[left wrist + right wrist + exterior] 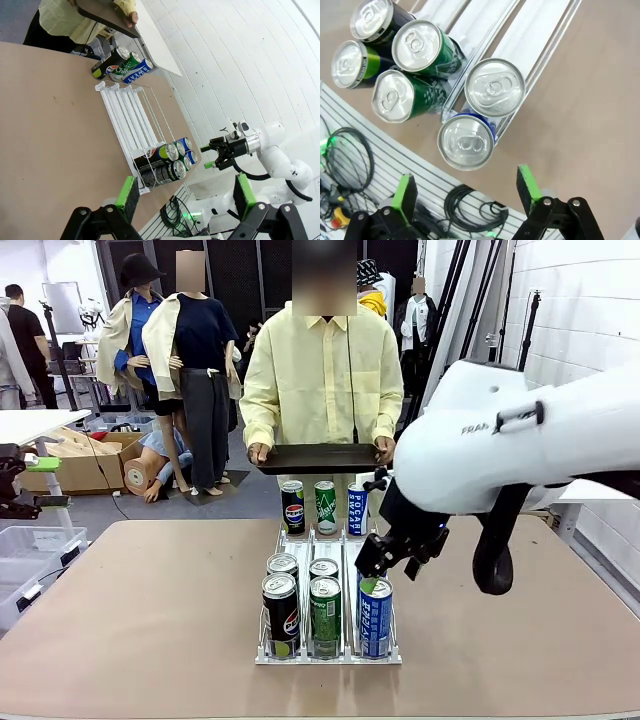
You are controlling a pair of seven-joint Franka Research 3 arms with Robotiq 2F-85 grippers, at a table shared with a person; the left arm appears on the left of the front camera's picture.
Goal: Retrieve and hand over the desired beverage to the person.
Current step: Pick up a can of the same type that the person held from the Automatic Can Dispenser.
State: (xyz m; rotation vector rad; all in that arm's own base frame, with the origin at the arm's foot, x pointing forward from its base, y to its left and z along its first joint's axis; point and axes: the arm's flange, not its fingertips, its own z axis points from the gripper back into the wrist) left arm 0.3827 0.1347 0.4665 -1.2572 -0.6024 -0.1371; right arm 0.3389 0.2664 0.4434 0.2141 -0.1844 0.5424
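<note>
My right arm reaches in over the desk [150, 590] from my right side, the wrist bent downward. It puts my right claw [385, 570] just above the near end of the white wire rack [330, 660]. The fingers point down at the blue can [375, 615] at the front of the rack's right-hand lane. They are spread wide with nothing between them. From the front I cannot tell whether a pad touches the can's rim. In my right wrist view the can's silver top lies ahead of the green pads [527, 182], clear of both.

A green can [325, 612] stands in the middle lane beside the blue one and a black can [281, 612] in the left lane, with more cans behind them. Three further cans [326, 505] stand upright in a row on the desk past the far end of the rack.

My left claw [186, 192] hangs off to the side, looking across the desk at the rack, its jaws also spread and holding nothing.

The person [322, 370] stands at the far edge, both hands gripping a dark tray [318, 458] held level at waist height.
</note>
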